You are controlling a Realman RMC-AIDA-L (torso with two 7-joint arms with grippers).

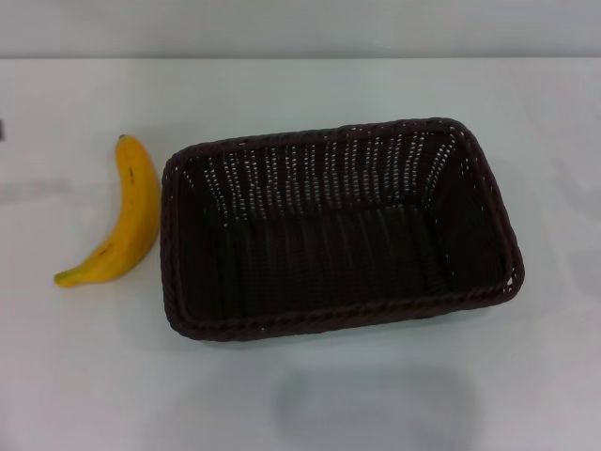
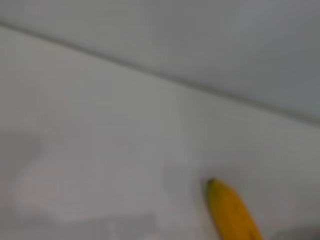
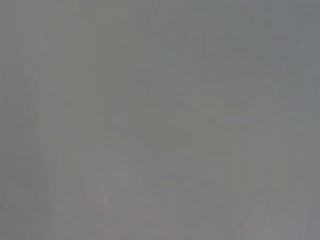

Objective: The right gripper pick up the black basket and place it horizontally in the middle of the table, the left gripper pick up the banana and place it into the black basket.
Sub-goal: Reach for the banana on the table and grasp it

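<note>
The black basket [image 1: 338, 225] lies lengthwise across the middle of the white table [image 1: 300, 395], open side up and empty. The banana [image 1: 127, 214] lies on the table just left of the basket, dark tip toward the far side, stem end toward the near left. Its dark tip also shows in the left wrist view [image 2: 231, 211], resting on the table. Neither gripper shows in any view. The right wrist view shows only a plain grey surface.
The table's far edge [image 1: 300, 58] meets a grey wall. A faint shadow [image 1: 376, 409] lies on the table in front of the basket.
</note>
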